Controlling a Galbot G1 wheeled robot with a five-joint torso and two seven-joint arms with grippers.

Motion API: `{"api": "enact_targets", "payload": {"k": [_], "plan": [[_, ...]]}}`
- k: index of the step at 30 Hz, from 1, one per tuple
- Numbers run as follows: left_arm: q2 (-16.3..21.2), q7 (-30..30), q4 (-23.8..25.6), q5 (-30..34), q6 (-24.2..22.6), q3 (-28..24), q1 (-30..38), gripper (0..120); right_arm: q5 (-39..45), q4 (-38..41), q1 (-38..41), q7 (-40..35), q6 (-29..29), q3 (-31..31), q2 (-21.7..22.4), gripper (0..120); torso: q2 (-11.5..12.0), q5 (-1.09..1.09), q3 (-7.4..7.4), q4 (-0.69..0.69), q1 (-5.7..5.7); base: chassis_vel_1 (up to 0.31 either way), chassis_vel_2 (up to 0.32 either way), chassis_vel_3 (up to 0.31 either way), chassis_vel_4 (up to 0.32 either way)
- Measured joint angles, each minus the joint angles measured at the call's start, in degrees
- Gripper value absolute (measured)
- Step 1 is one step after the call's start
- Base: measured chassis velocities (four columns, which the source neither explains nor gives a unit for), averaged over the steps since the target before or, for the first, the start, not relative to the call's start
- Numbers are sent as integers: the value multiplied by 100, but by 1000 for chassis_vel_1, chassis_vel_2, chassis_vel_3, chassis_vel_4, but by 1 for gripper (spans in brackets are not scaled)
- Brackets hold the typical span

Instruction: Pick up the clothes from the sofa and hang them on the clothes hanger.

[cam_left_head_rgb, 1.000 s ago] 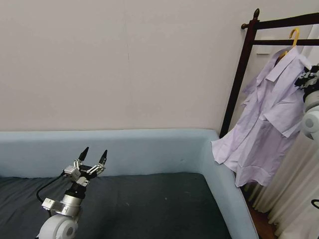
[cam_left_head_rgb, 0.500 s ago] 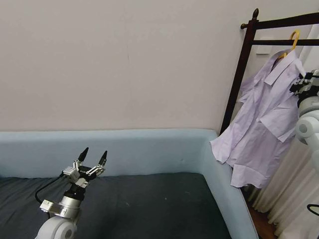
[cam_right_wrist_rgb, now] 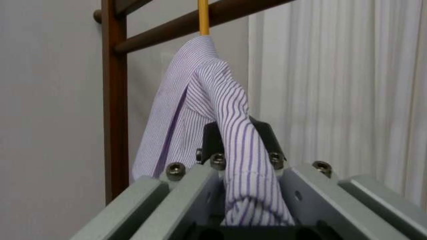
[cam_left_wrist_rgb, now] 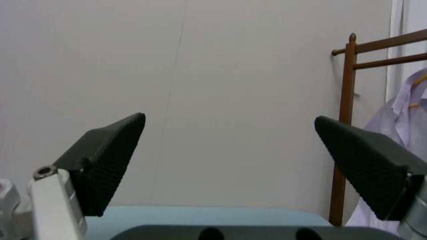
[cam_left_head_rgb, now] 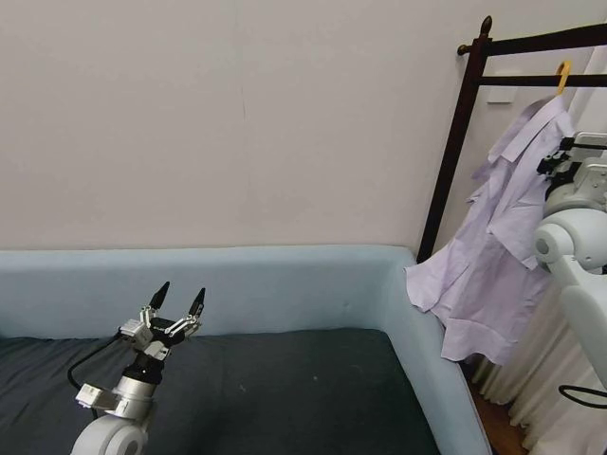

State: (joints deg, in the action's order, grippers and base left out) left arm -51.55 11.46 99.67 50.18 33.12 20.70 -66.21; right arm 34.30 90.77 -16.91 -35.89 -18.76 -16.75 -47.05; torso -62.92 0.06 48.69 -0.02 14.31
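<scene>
A lilac striped shirt (cam_left_head_rgb: pixel 493 256) hangs from a yellow hanger (cam_left_head_rgb: pixel 563 74) hooked over a rail of the dark wooden clothes rack (cam_left_head_rgb: pixel 455 142). My right gripper (cam_left_head_rgb: pixel 558 163) is at the shirt's shoulder just below the hanger. In the right wrist view the right gripper (cam_right_wrist_rgb: pixel 240 145) is shut on a fold of the shirt (cam_right_wrist_rgb: pixel 193 100), with the hanger's hook (cam_right_wrist_rgb: pixel 203 17) on the rail above. My left gripper (cam_left_head_rgb: pixel 180 296) stands open over the sofa's dark seat, holding nothing. Its two black fingertips (cam_left_wrist_rgb: pixel 107 150) are wide apart.
The light blue sofa (cam_left_head_rgb: pixel 285 284) with a dark grey seat cushion (cam_left_head_rgb: pixel 285 398) runs along a plain wall. The rack stands past the sofa's right arm. A pale curtain (cam_left_head_rgb: pixel 560 379) hangs behind and below the shirt.
My right arm has come further into view, its gripper shifting slightly left and down with the shirt. The shirt has turned more edge-on and looks narrower. The left arm has stayed put.
</scene>
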Motion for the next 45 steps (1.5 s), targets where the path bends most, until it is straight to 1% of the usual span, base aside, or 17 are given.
{"api": "enact_targets", "payload": {"k": [7,11,14,15,17,18,21,22,26,29,31,34,35,38,39,43,45], "plan": [[15,-12,78,0,-3,59,-102,100,-50,-164,98,-42,-206,203,-146,0,0,-1,0,1,0,0,0,0,0],[-28,-23,129,-2,-3,121,-190,100,87,87,-114,178,-121,128,-105,12,0,0,0,1,1,0,0,0,0],[-157,-293,316,-142,-66,254,-421,100,231,748,-791,751,484,-151,122,27,0,-1,0,-1,0,0,0,0,0],[-157,-293,316,-142,-66,254,-421,100,231,748,-791,751,484,-151,122,27,0,-1,0,-1,0,0,0,0,0],[-319,-570,604,-361,-258,382,-704,100,256,1241,-1460,1527,1221,-364,254,36,0,1,-1,-3,-1,0,0,0,0],[-319,-570,604,-361,-258,382,-704,100,256,1241,-1460,1527,1221,-364,254,36,0,1,-1,-3,-1,0,0,0,0],[-697,-1217,1094,-1116,-580,421,-1108,100,199,1605,-2437,2529,2136,-486,212,50,0,-2,-2,0,-1,0,0,0,0],[-697,-1217,1094,-1116,-580,421,-1108,100,199,1605,-2437,2529,2136,-486,212,50,0,-2,-2,0,-1,0,0,0,0],[-1403,-2366,1454,-2226,-938,258,-1523,100,95,1693,-3910,3036,2947,-388,-442,71,0,2,0,1,-1,0,0,0,0],[-1720,-2484,1281,-2554,-587,225,-1518,100,-144,1646,-4451,3147,3206,-368,-892,79,0,1,-1,1,-2,0,0,0,0],[-1774,-2448,1225,-2602,-522,224,-1509,100,-219,1638,-4556,3165,3264,-370,-988,81,0,1,-1,1,-2,0,0,0,0],[-2097,-2337,968,-2710,-268,179,-1570,100,-747,1591,-5219,3171,3577,-428,-1626,98,0,0,-1,-1,-1,0,0,0,0],[-2097,-2337,968,-2710,-268,179,-1570,100,-747,1591,-5219,3171,3577,-428,-1626,98,0,0,-1,-1,-1,0,0,0,0],[-2419,-2153,841,-2903,-62,145,-1811,100,-1494,1545,-5814,3204,3873,-426,-2228,100,0,0,-1,1,-1,0,0,0,0],[-2419,-2153,841,-2903,-62,145,-1811,100,-1494,1545,-5814,3204,3873,-426,-2228,100,0,0,-1,1,-1,0,0,0,0],[-2729,-2117,824,-3199,-73,82,-1921,100,-2172,1608,-6304,3232,4148,-505,-2860,100,-1,0,-1,0,-1,0,0,0,0],[-2743,-2118,815,-3217,-75,78,-1921,100,-2205,1608,-6322,3232,4166,-509,-2887,100,-1,0,-1,0,-1,0,0,0,0]]}}
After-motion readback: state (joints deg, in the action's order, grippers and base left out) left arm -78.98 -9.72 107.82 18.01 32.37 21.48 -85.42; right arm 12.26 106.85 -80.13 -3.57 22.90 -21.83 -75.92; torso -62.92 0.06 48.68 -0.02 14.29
